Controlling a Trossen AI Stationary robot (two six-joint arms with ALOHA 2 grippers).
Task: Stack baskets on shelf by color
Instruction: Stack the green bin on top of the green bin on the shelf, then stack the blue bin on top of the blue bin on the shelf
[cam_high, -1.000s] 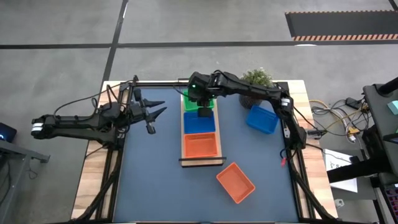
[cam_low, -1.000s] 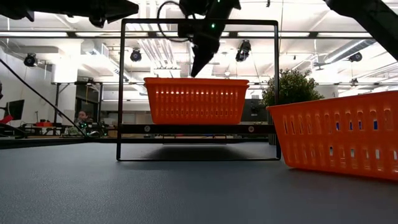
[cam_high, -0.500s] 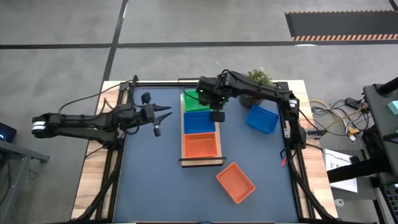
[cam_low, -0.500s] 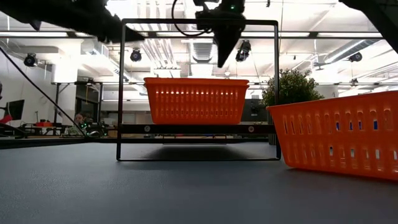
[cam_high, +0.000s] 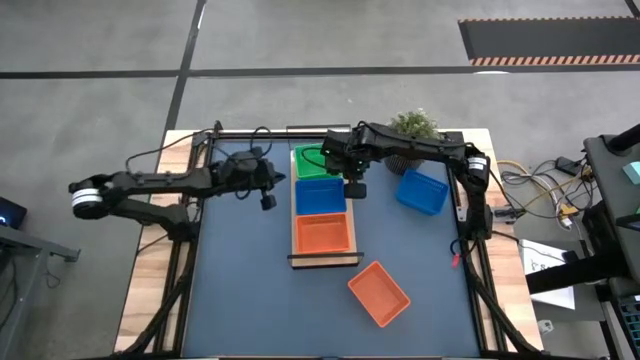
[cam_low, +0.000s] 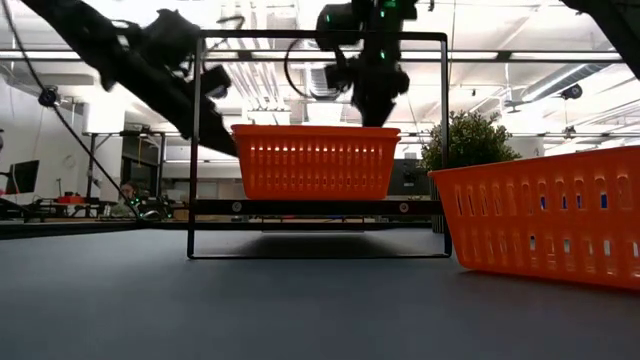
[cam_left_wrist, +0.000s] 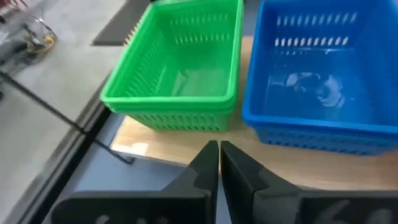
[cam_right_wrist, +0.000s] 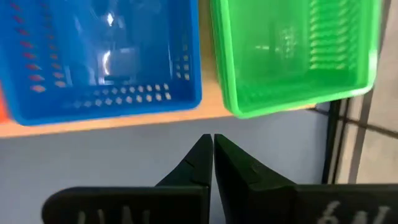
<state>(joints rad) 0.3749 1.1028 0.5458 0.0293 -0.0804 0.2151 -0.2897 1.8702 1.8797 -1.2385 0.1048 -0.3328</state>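
On the light-wood shelf (cam_high: 322, 258) stand a green basket (cam_high: 318, 163) at the far end, a blue basket (cam_high: 320, 198) in the middle and an orange basket (cam_high: 322, 234) at the near end. My left gripper (cam_high: 268, 192) hangs shut just left of the shelf, pointing at the green basket (cam_left_wrist: 180, 62) and blue basket (cam_left_wrist: 323, 74). My right gripper (cam_high: 355, 188) hangs shut just right of the shelf, beside the blue basket (cam_right_wrist: 106, 56), pointing down. Neither touches anything. A loose blue basket (cam_high: 421, 191) and a loose orange basket (cam_high: 379, 293) rest on the tabletop.
A potted plant (cam_high: 413, 125) stands at the far right, behind the loose blue basket. The shelf's black frame (cam_low: 320, 35) rises over its near end. Bare dark-blue tabletop (cam_high: 250, 290) lies to the near left.
My left gripper has swung toward the shelf and down, tipping its fingers lower, and has shut. My right gripper has moved from above the shelf's baskets toward the table's right edge, off the shelf's side, and a little down. No basket has moved.
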